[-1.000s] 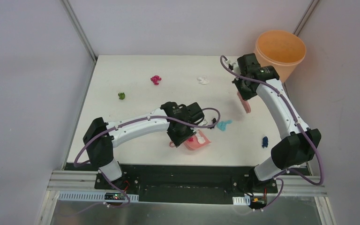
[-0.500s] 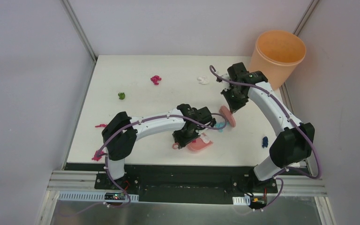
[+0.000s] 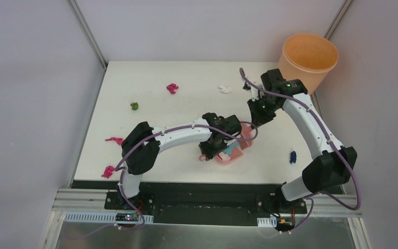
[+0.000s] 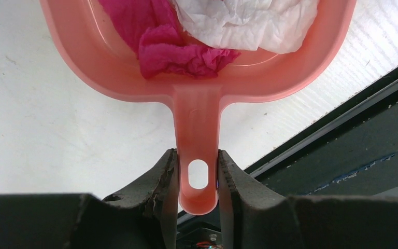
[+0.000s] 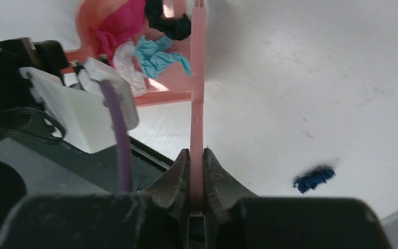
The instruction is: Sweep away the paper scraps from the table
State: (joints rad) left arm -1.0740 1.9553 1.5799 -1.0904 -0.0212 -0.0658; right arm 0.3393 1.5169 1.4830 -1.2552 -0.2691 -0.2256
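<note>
Hand brush (image 5: pixel 197 78) had swept the teal scrap (image 5: pixel 158 58) into the dustpan (image 4: pixel 197 119) since the prior frame.
Left gripper (image 4: pixel 198 171) clamped the dustpan handle and right gripper (image 5: pixel 197 163) clamped the hand brush; other paper scraps (image 3: pixel 172 88) remained on the table (image 3: pixel 197 101).

Plain pale walls (image 3: pixel 31 104) close in on three sides, aluminium posts (image 3: pixel 87 32) climbing the back corners. Orange bucket (image 3: pixel 309 59) far right. Down front, a ribbed aluminium rail (image 3: pixel 77 198), then shiny metal sheet (image 3: pixel 186 236). Light's soft, even.
</note>
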